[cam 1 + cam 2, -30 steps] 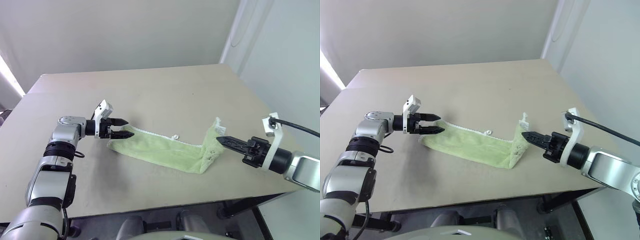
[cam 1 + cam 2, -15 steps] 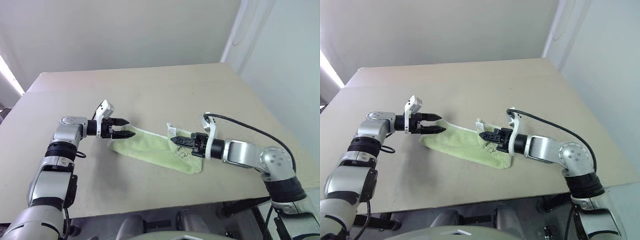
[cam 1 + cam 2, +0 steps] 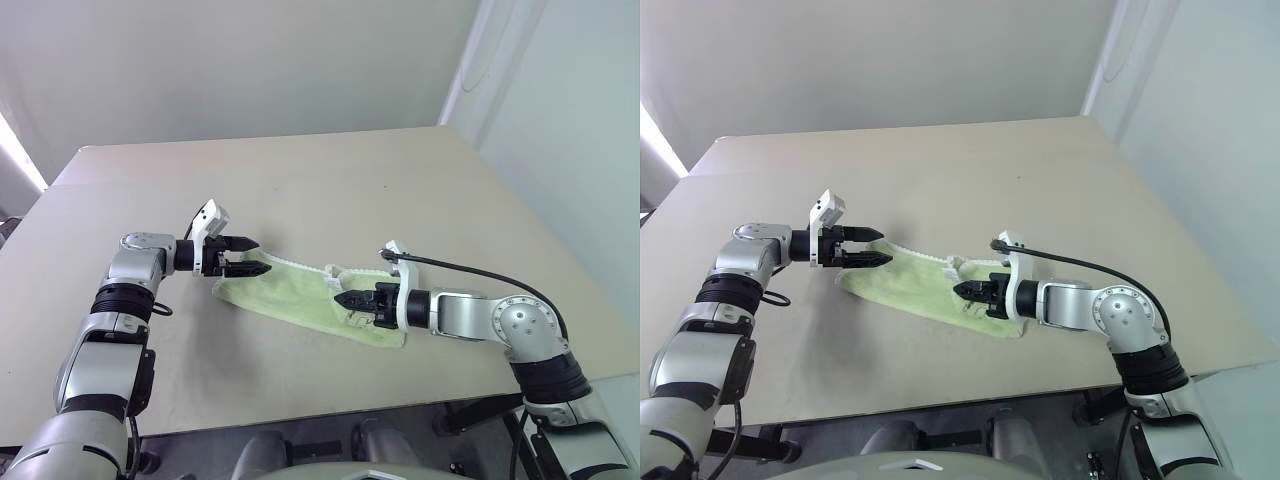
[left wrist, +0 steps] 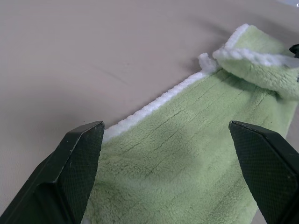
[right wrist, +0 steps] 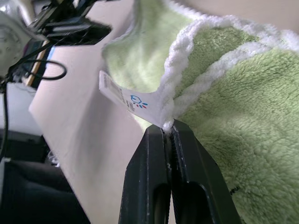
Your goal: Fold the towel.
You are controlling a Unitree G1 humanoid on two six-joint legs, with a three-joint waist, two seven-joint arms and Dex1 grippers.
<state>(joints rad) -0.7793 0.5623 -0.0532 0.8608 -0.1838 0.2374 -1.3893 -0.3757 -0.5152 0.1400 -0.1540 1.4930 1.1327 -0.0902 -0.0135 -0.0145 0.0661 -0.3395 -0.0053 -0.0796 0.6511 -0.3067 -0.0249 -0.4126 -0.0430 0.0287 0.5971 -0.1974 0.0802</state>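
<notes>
Fingers of the right gripper point(image 3: 343, 298) are pinched tight on a corner of the towel point(image 3: 290, 296), right where the white edging and the small printed tag point(image 5: 126, 99) meet; the wrist view shows the hem caught between the two black tips. A second ago that same gripper held this corner up and out at the far right end of the cloth, with the towel stretched long across the table point(image 3: 330, 190). Now the arm has swung in toward the left gripper and come lower, carrying the corner over the rest of the cloth, so the right end lies doubled over on the middle part and the towel looks much shorter.

The left gripper point(image 3: 254, 256) has stayed put, its fingers point(image 4: 77, 161) spread wide and empty. The towel's other end lies flat on the table just beneath and ahead of them, its white hem running out from beside one tip.

Judging by this, a later fold is under way but not finished: the carried corner sits roughly halfway along, still short of the open left fingers. The fold probably needs the corner brought closer to that end, laid square with the edge below, then released.
</notes>
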